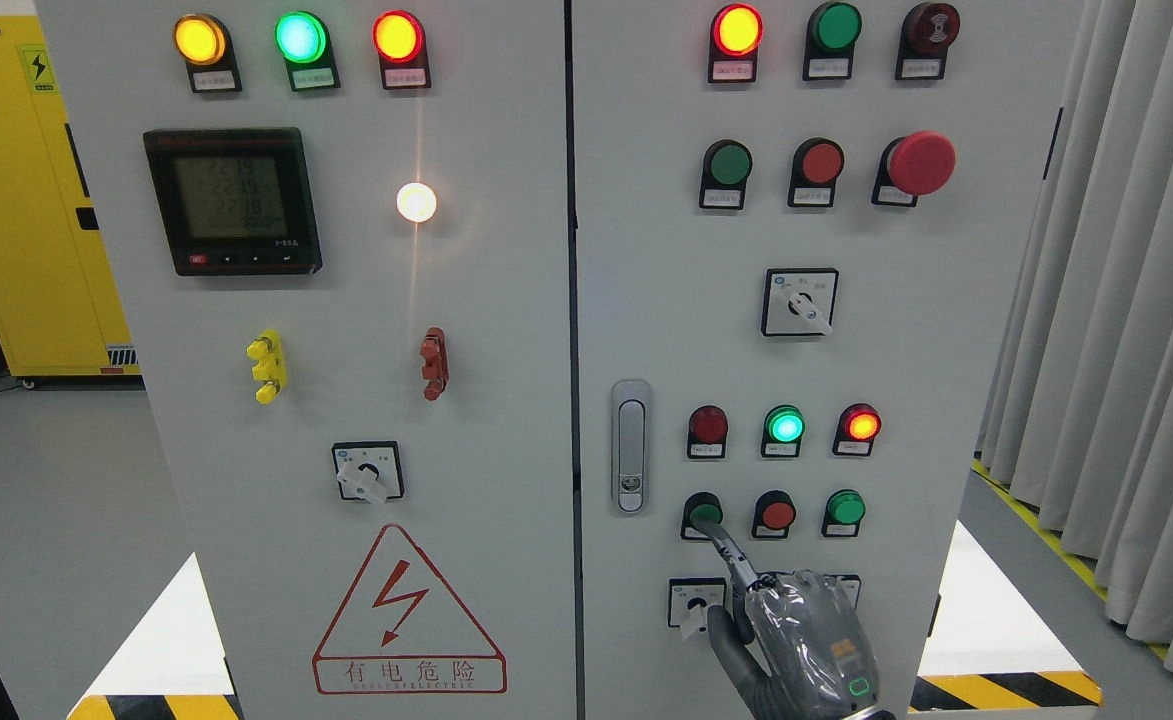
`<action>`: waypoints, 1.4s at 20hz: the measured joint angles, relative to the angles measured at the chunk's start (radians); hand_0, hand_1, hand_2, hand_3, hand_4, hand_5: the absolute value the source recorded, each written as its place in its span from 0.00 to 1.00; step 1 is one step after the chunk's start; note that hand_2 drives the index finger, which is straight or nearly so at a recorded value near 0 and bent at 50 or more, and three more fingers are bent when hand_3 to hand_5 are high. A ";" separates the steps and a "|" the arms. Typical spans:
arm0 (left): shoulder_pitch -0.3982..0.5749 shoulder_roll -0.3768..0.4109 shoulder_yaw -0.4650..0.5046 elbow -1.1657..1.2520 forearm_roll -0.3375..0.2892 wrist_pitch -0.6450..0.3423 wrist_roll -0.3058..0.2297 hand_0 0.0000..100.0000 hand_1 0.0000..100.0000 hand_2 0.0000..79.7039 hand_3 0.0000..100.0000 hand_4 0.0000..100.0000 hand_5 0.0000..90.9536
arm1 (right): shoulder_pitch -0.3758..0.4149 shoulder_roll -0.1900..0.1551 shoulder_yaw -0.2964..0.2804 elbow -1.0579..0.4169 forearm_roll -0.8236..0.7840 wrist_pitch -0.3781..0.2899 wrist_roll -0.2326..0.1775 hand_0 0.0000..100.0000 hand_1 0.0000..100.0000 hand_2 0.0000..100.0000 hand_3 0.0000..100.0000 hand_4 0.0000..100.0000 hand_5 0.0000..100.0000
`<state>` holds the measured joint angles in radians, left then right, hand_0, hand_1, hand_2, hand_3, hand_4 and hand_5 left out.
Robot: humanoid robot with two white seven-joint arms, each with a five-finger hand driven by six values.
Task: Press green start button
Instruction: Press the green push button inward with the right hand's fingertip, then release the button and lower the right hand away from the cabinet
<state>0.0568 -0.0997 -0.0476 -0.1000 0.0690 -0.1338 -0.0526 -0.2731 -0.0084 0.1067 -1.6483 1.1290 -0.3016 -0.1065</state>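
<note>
On the right cabinet door's lower row, a green push button sits at the left, beside a red button and another green button. My right hand, in a grey glove, comes up from the bottom edge. Its index finger is stretched out, with the tip touching the lower edge of the left green button. The other fingers are curled and hold nothing. The thumb sticks out to the left over a rotary switch. My left arm is not in view.
Above the buttons are three indicator lamps, the green one lit. A door latch stands left of the buttons. Higher up are a selector switch and a red mushroom stop button. Grey curtains hang at the right.
</note>
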 measured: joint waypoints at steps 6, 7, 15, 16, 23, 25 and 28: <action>0.000 0.000 0.000 0.000 0.000 0.000 0.000 0.12 0.56 0.00 0.00 0.00 0.00 | -0.007 0.004 -0.003 0.014 -0.003 -0.002 0.000 0.81 0.96 0.00 0.93 1.00 1.00; 0.000 0.000 0.000 0.000 0.000 0.000 0.000 0.12 0.56 0.00 0.00 0.00 0.00 | -0.008 0.004 -0.003 0.017 -0.003 -0.003 0.000 0.81 0.96 0.00 0.93 1.00 1.00; 0.000 0.000 0.000 0.000 0.000 0.000 0.000 0.12 0.56 0.00 0.00 0.00 0.00 | -0.020 0.006 -0.005 0.044 -0.010 -0.004 -0.002 0.81 0.96 0.00 0.93 1.00 1.00; 0.000 0.000 0.000 0.000 0.000 0.000 0.000 0.12 0.56 0.00 0.00 0.00 0.00 | -0.021 0.006 -0.006 0.047 -0.012 -0.005 -0.003 0.81 0.96 0.00 0.93 1.00 1.00; 0.000 0.000 0.000 0.000 0.000 0.000 0.000 0.12 0.56 0.00 0.00 0.00 0.00 | -0.022 0.007 -0.008 0.050 -0.021 -0.005 -0.012 0.81 0.96 0.00 0.93 1.00 1.00; 0.000 0.000 0.000 0.000 0.000 0.000 0.000 0.12 0.56 0.00 0.00 0.00 0.00 | -0.020 0.007 -0.008 0.047 -0.025 -0.005 -0.015 0.82 0.96 0.00 0.93 1.00 1.00; 0.000 0.000 0.000 0.000 0.000 0.000 0.000 0.12 0.56 0.00 0.00 0.00 0.00 | -0.015 0.008 -0.007 0.041 -0.053 -0.005 -0.017 0.83 0.96 0.00 0.93 1.00 1.00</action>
<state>0.0569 -0.0997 -0.0475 -0.1003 0.0690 -0.1338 -0.0526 -0.2877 -0.0008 0.1000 -1.6076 1.0756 -0.3062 -0.1231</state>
